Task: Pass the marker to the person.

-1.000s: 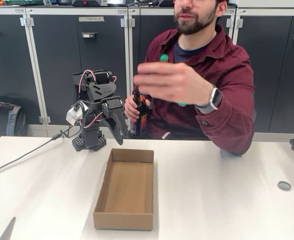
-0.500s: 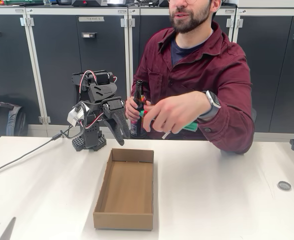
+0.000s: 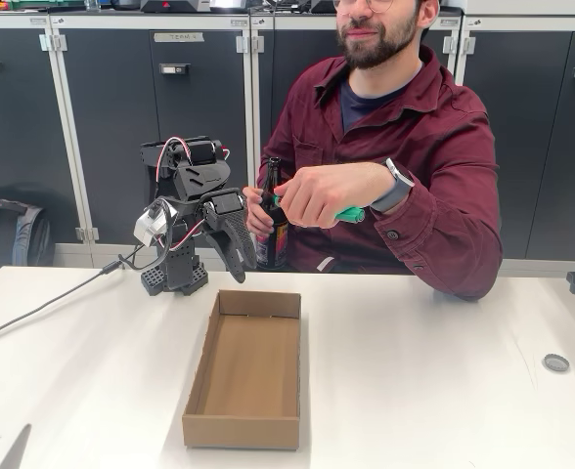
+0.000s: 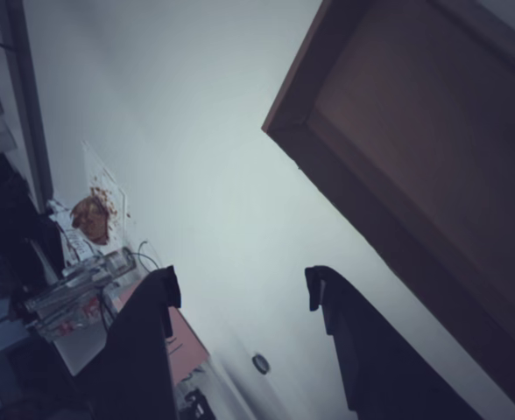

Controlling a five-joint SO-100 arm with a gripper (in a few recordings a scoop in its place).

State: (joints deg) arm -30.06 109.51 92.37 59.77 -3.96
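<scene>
I count one shallow open brown cardboard box (image 3: pixel 244 373) near the middle of the white table (image 3: pixel 434 381), one small round grey cap (image 3: pixel 555 362) by the table's right edge in the fixed view, and one black robot arm (image 3: pixel 192 220) standing toward the table's far edge. Behind that far edge I see one person in a maroon shirt (image 3: pixel 405 147), with two hands up: one green-ended marker (image 3: pixel 349 214) and one dark glass bottle (image 3: pixel 272 223).

The person (image 3: pixel 405 127) sits behind the table, one hand (image 3: pixel 317 195) gripping the green-ended marker (image 3: pixel 350 214).
</scene>
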